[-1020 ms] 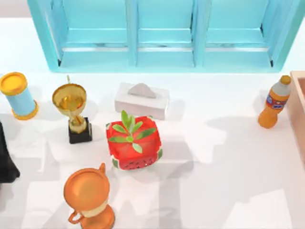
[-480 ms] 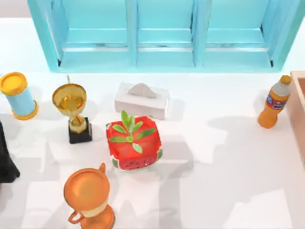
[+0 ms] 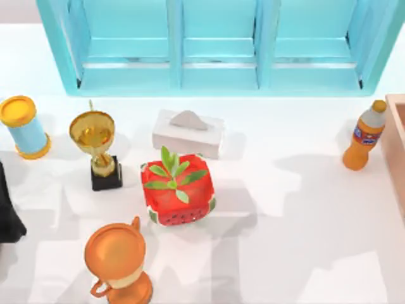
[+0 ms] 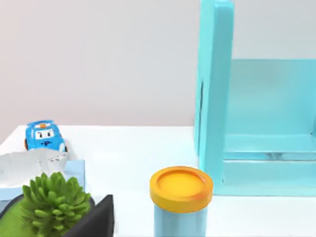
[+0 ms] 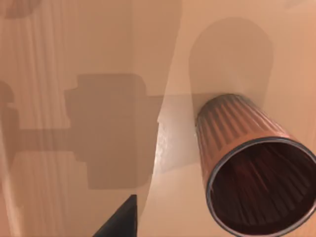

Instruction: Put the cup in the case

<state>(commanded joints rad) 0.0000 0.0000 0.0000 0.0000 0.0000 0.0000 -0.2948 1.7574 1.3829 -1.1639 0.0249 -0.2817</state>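
Right wrist view, nearest first: one dark fingertip [image 5: 121,219] pokes in at the near edge, with nothing between it and the ribbed cup [image 5: 252,173], which stands just beside and beyond it, apart from it, mouth open toward the camera and dark inside. The cup rests upright on a tan, wood-toned floor [image 5: 74,123] with a pale wall rising behind; judging by the tan edge of the case [image 3: 397,158] at the table's right side in the top view, that floor is the case's inside, so the cup appears already placed and freed. Only one finger shows, so whether the right claw is spread or closed I cannot tell. A blocky shadow on the case floor beyond the fingertip looks like the wrist's own, which suggests the right claw hangs above the case. Likely step in hand: backing off after release. Risk: a finger catching the rim and tipping the cup. Left wrist view: closest is a dark planter with a green succulent [image 4: 52,197], next to it a yellow-lidded blue canister [image 4: 180,197], farther off a blue toy car [image 4: 44,137] and the turquoise cabinet [image 4: 215,89]. Left arm idle at the table's left edge; its finger state cannot be told. Across the table: orange bottle right beside the case; well away from it, watermelon planter [image 3: 177,190], tissue box [image 3: 188,132], gold trophy [image 3: 96,149], orange two-handled trophy [image 3: 119,259].
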